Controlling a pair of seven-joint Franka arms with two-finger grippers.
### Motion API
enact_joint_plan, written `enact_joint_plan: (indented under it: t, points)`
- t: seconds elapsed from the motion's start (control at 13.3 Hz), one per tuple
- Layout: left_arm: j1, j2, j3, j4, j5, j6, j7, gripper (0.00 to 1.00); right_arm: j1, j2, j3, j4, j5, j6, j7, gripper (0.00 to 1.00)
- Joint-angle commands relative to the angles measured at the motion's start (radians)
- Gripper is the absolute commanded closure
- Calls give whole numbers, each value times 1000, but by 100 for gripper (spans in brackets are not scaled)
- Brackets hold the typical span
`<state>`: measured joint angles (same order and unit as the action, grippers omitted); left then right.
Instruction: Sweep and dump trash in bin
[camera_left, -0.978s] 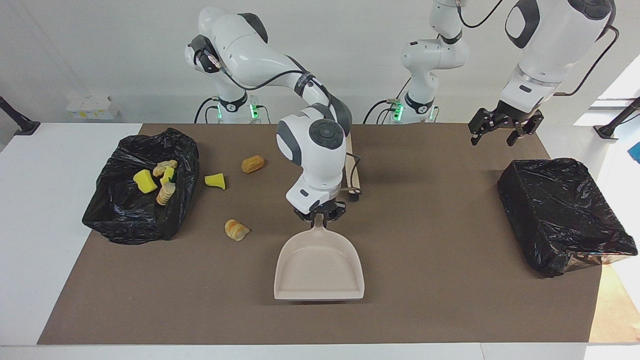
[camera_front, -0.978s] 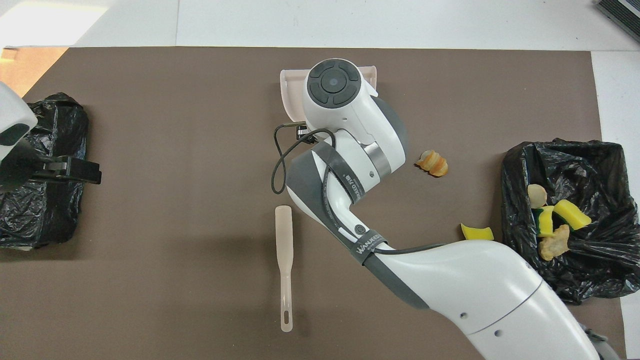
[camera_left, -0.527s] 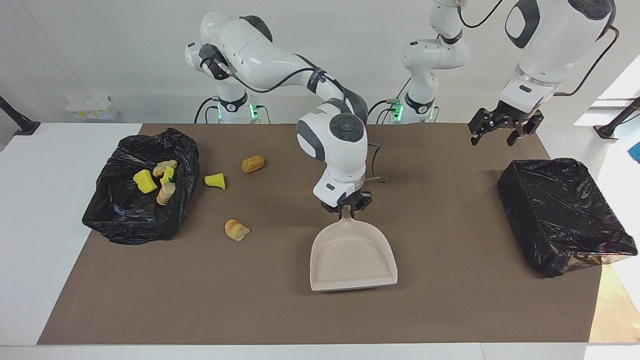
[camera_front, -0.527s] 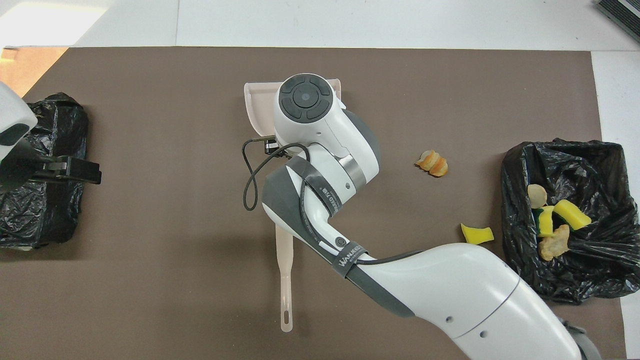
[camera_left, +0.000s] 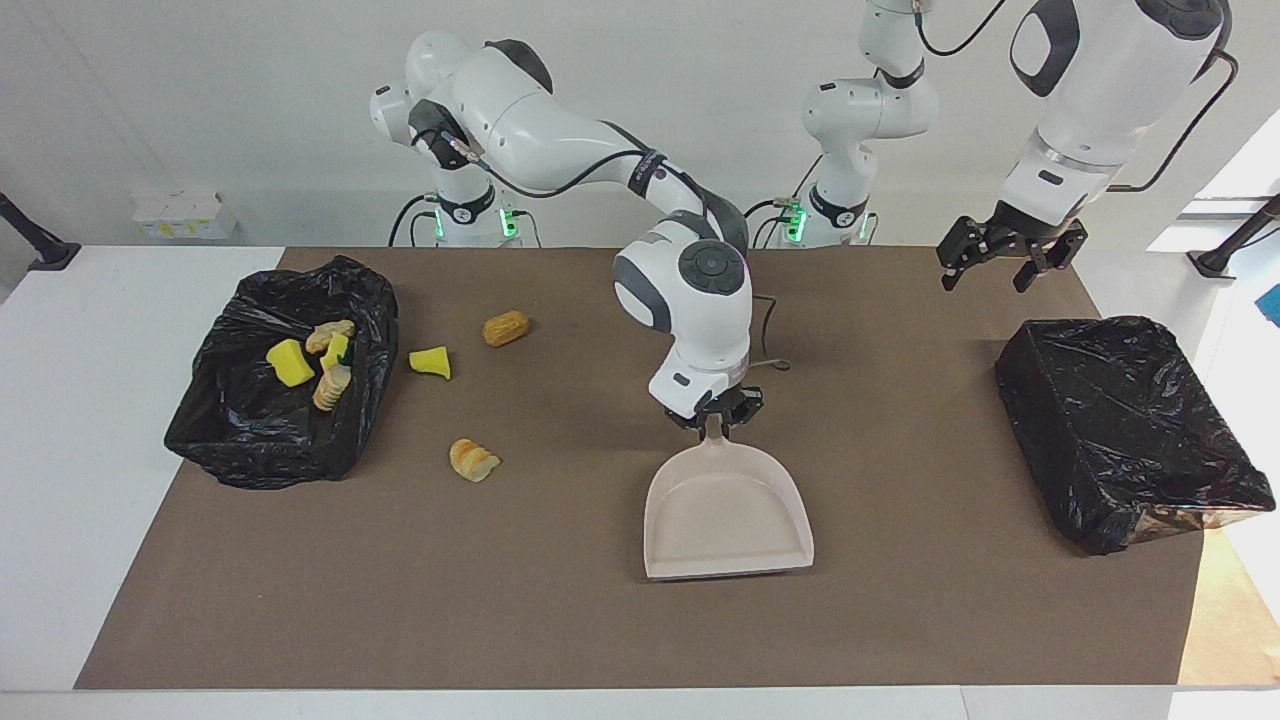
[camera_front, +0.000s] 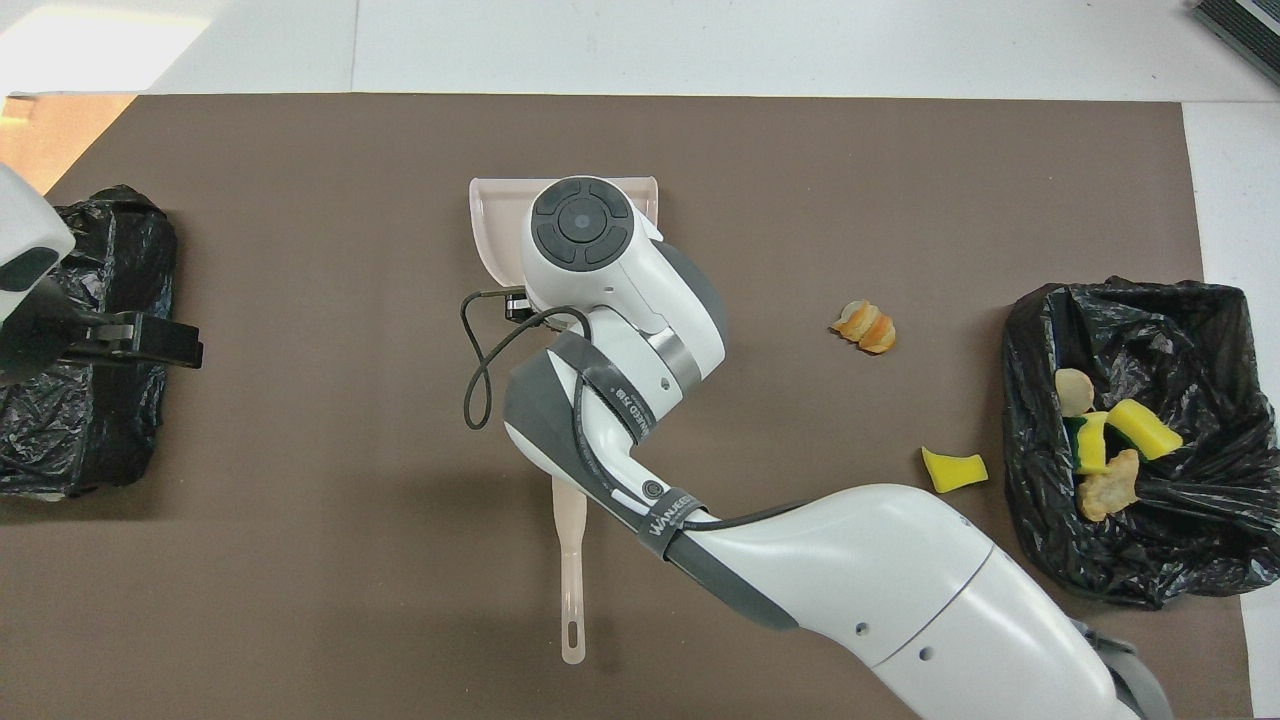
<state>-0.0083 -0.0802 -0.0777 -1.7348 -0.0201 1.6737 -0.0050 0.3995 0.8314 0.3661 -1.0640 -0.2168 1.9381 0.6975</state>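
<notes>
Four pieces of trash (camera_left: 315, 362) lie inside the black-lined bin (camera_left: 230, 440) at the right arm's end of the table: a yellow sponge chunk (camera_left: 289, 362), a yellow-and-green sponge (camera_left: 336, 350), and two tan bread pieces, one of them ridged. Three more scraps sit on the brown mat (camera_left: 560, 640) outside it: a yellow sponge wedge (camera_left: 431, 361) just beside the bin, a corn-cob stub (camera_left: 505, 327) a little nearer to the robots than the wedge and toward the middle of the table, and a croissant piece (camera_left: 473, 459) farther from the robots than both.

Near the middle of the mat the beige dustpan (camera_left: 725, 515) is empty, its open mouth pointing away from the robots. The right gripper (camera_left: 715, 414) is clamped on the dustpan's handle, fingers narrow around it.

A beige-handled brush (camera_front: 571, 570) lies flat on the mat nearer to the robots than the dustpan, partly covered by the right arm in the overhead view.

A second black-lined bin (camera_left: 1125, 430) stands at the left arm's end of the table. The left gripper (camera_left: 1008, 262) hangs in the air above the mat's edge by that bin, fingers spread wide and holding nothing
</notes>
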Motion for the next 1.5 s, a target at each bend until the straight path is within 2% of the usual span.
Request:
enact_joint_plan:
  t: [0.0,0.15,0.23,0.38,0.45,0.53,0.9,0.98,1.05,1.2,1.28,1.35,1.43]
  points:
    - [2,-16,-1,-11,11,6,-6,0,-4,15,8,29,36,9,20,100]
    - [2,-16,-1,-11,11,6,-6,0,-10,15,7,21,63,10,20,100]
    - [2,-16,-1,-11,11,6,-4,0,-8,11,7,15,65,9,22,96]
    - [2,-16,-1,-11,9,6,-6,0,-13,11,5,13,65,10,51,74]
    - [2,-16,-1,-11,9,6,-6,0,-13,6,5,6,60,12,56,69]
    - [2,-16,-1,-11,11,6,-4,0,-10,3,5,1,53,12,56,61]
    - [2,-16,-1,-11,11,6,-4,0,-8,-8,4,1,56,9,57,49]
    - [2,-16,-1,-11,9,6,-4,0,-20,-11,7,1,69,9,62,40]
    - [2,-16,-1,-11,11,6,-6,0,-51,-24,11,-1,76,4,80,31]
    - [2,-16,-1,-11,11,6,-4,0,-51,-85,23,-34,94,-30,89,32]
    - [2,-16,-1,-11,11,6,-4,0,-32,-154,20,-121,50,-27,80,0]
    - [2,-16,-1,-11,11,6,-6,0,-28,-197,30,-175,56,-12,94,0]
    - [2,-16,-1,-11,11,6,-4,0,-48,-224,57,-197,118,-19,96,0]
